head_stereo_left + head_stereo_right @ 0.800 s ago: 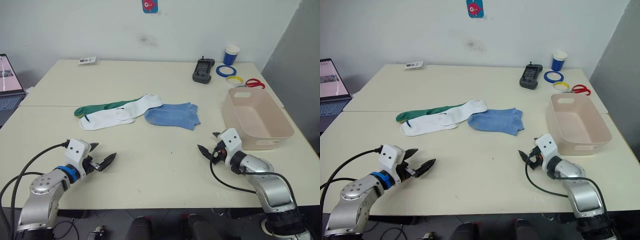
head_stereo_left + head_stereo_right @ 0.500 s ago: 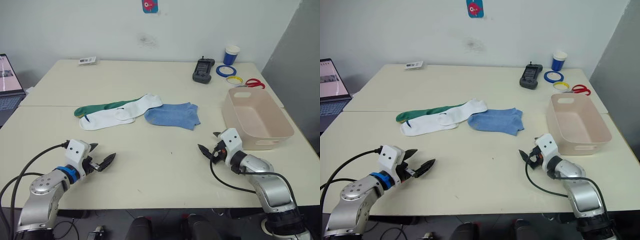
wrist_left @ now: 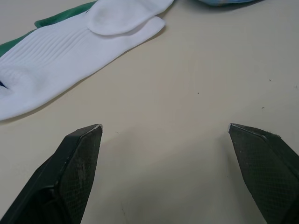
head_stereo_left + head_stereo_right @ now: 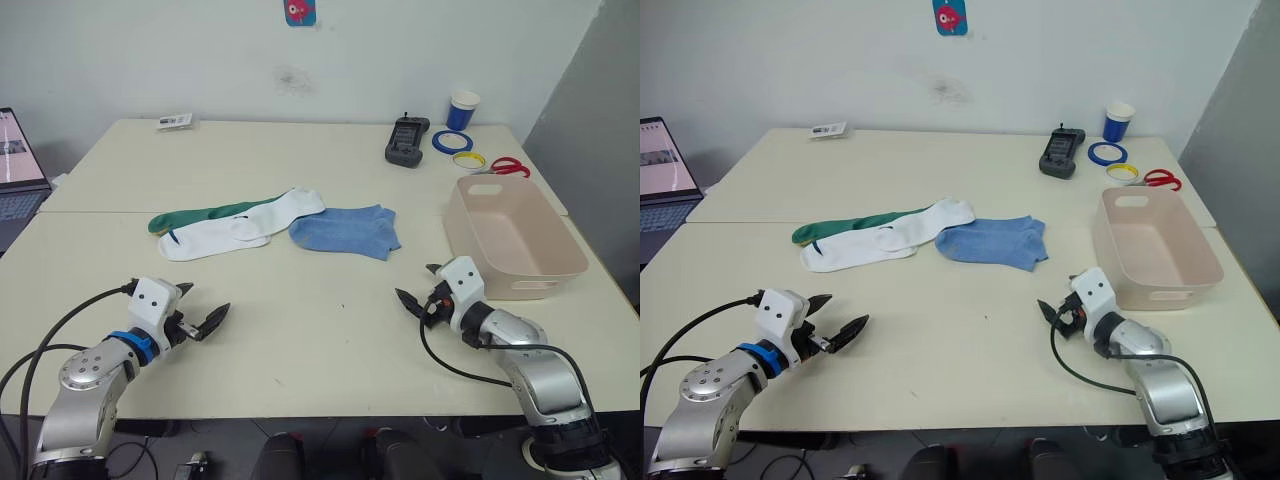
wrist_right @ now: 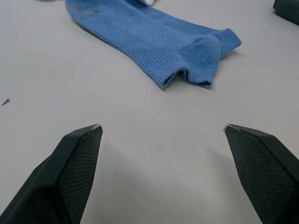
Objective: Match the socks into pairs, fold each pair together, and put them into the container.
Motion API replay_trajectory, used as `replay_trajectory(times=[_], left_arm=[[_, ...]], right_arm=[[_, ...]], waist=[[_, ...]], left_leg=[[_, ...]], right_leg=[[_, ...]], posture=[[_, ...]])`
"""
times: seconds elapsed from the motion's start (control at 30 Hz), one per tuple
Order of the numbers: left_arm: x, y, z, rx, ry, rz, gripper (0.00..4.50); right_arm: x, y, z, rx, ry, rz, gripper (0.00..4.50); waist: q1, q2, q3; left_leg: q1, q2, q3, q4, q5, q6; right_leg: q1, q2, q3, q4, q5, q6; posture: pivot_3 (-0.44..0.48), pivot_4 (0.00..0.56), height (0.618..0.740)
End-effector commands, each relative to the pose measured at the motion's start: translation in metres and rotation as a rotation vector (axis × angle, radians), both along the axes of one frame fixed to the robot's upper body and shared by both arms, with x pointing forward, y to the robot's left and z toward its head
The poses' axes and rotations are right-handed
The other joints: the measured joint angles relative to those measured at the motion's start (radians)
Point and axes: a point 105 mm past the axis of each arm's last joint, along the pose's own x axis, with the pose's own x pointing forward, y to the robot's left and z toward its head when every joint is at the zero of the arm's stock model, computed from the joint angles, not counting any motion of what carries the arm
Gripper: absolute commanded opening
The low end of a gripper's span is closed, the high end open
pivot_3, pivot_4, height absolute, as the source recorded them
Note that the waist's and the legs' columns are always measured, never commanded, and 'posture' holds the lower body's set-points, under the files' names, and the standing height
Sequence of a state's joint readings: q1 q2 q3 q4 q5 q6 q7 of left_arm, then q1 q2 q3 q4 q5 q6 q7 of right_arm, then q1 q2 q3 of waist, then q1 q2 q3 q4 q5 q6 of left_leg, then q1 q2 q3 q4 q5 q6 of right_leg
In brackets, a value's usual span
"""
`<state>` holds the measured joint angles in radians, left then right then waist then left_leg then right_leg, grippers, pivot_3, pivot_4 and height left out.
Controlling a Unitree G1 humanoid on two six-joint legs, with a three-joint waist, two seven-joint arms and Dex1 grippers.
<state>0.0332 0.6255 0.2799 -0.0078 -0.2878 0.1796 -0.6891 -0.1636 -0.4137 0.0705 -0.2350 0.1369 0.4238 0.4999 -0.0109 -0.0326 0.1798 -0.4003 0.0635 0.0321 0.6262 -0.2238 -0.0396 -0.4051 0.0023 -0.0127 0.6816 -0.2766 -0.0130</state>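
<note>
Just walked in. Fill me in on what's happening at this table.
Sock sorting that has not started yet. The green socks, white socks and blue socks lie in an overlapping row mid-table, untouched. The left end effector and right end effector both sit open and empty near the table's front edge, short of the socks. The pink bin, to the right, holds nothing so far.

silver-grey arms with black cables, white wrist blocks, a blue ring on the left, and black pointed fingers [image 3: 77, 163].
</note>
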Motion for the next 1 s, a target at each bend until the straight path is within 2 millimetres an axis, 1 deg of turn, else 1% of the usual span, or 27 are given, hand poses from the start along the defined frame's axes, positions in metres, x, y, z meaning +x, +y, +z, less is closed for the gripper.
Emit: replay_trajectory(times=[0.03, 0.23, 0.43, 0.5, 0.57, 0.63, 0.83, 0.93, 1.0], left_arm=[[-0.001, -0.004, 0.008, 0.018, -0.047, -0.017, 4.50], [-0.004, -0.006, 0.011, -0.029, -0.055, -0.029, 4.50], [-0.022, 0.009, 0.018, -0.163, -0.089, 0.039, 4.50], [-0.028, 0.014, 0.013, -0.186, -0.082, 0.081, 4.50], [-0.032, 0.013, 0.010, -0.191, -0.076, 0.088, 4.50], [-0.034, 0.011, 0.009, -0.198, -0.075, 0.087, 4.50], [-0.038, 0.007, 0.011, -0.226, -0.094, 0.117, 4.50], [-0.043, 0.006, 0.011, -0.238, -0.106, 0.148, 4.50], [-0.045, 0.005, 0.013, -0.246, -0.120, 0.163, 4.50]], right_arm=[[-0.004, 0.006, 0.014, 0.006, -0.061, 0.024, 4.48], [-0.005, 0.005, 0.015, -0.003, -0.065, 0.035, 4.48], [-0.017, 0.002, 0.018, 0.045, -0.059, 0.050, 4.48], [-0.020, 0.001, 0.011, 0.042, -0.040, 0.044, 4.48], [-0.021, 0.003, 0.006, 0.035, -0.033, 0.046, 4.48], [-0.020, 0.007, 0.007, 0.027, -0.041, 0.061, 4.48], [-0.011, 0.027, 0.024, 0.019, -0.091, 0.138, 4.48], [-0.003, 0.053, 0.050, 0.040, -0.159, 0.232, 4.48], [0.003, 0.065, 0.064, 0.052, -0.191, 0.267, 4.48]], waist=[[0.000, 0.000, 0.000], [0.000, 0.000, 0.000], [-0.001, 0.000, 0.000], [-0.001, 0.000, 0.000], [-0.001, -0.001, -0.001], [0.000, -0.001, -0.001], [-0.006, -0.002, -0.001], [-0.015, -0.002, -0.001], [-0.018, -0.002, -0.001]], left_leg=[[0.000, 0.000, 0.000, 0.000, 0.000, 0.000], [0.000, 0.000, 0.000, 0.000, 0.000, 0.000], [0.000, 0.001, 0.000, 0.000, 0.000, 0.000], [0.000, 0.001, 0.000, 0.000, 0.000, 0.000], [0.001, 0.001, 0.000, 0.000, 0.000, 0.000], [0.000, 0.001, 0.000, 0.000, 0.000, 0.000], [0.000, 0.000, 0.000, 0.000, 0.000, 0.000], [0.000, 0.000, 0.000, 0.000, 0.000, 0.000], [0.000, 0.000, 0.000, 0.000, 0.000, 0.000]], right_leg=[[0.000, 0.000, 0.000, 0.000, 0.000, 0.000], [0.000, 0.000, 0.000, 0.000, 0.000, 0.000], [0.000, 0.000, 0.000, 0.000, 0.000, 0.000], [0.000, 0.000, 0.000, 0.000, 0.000, 0.000], [0.000, -0.001, 0.000, 0.000, 0.000, 0.000], [0.000, -0.001, 0.000, 0.000, 0.000, 0.000], [0.000, 0.000, 0.001, 0.000, 0.000, 0.000], [0.000, 0.001, 0.001, 0.000, 0.000, 0.000], [0.000, 0.001, 0.001, 0.000, 0.001, -0.001]], posture=[[0.000, 0.150, 0.740], [0.000, 0.150, 0.740], [0.000, 0.150, 0.740], [0.000, 0.150, 0.740], [0.000, 0.150, 0.740], [0.000, 0.150, 0.740], [0.000, 0.150, 0.740], [0.000, 0.150, 0.740], [0.000, 0.150, 0.740]])
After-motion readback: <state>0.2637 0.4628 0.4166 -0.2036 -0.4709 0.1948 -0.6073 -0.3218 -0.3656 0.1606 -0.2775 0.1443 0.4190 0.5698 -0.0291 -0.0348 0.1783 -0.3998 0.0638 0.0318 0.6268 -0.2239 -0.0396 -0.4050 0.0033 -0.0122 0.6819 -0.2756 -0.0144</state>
